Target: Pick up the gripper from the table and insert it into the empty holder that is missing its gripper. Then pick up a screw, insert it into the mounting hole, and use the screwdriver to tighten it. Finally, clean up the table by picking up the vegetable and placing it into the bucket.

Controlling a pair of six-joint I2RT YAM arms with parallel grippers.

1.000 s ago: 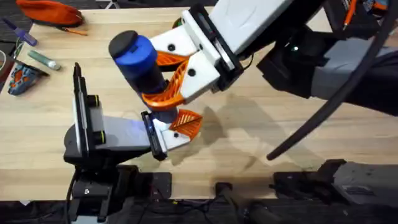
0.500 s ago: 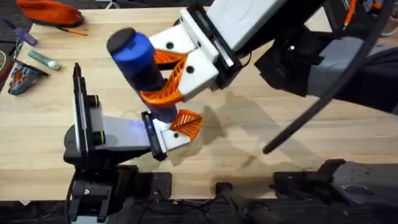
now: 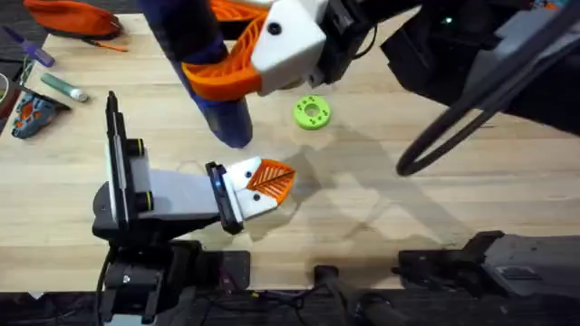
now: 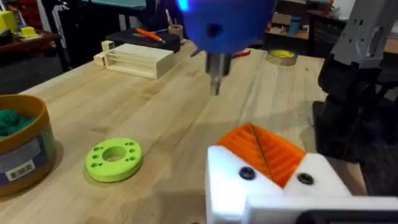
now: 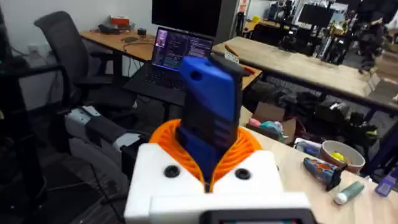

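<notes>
Overhead, one blue screwdriver (image 3: 204, 63) hangs high under the camera, clamped in the right claw (image 3: 237, 56), whose orange pads close around its barrel; the top of it is cut off by the frame. One green disc (image 3: 312, 112) lies on the table (image 3: 408, 208) just beyond. The left claw (image 3: 263, 184) lies low and level, an orange gripper (image 3: 272, 179) in its white holder (image 3: 243, 192); whether it is open I cannot tell.

From the left wrist, the screwdriver's metal tip (image 4: 215, 76) points down, clear of the gripper (image 4: 264, 151) below. One disc (image 4: 114, 158) and one bucket (image 4: 22, 149), half cut off, sit alongside.

From the right wrist, the screwdriver (image 5: 208, 109) stands upright between two orange pads (image 5: 244, 149).
</notes>
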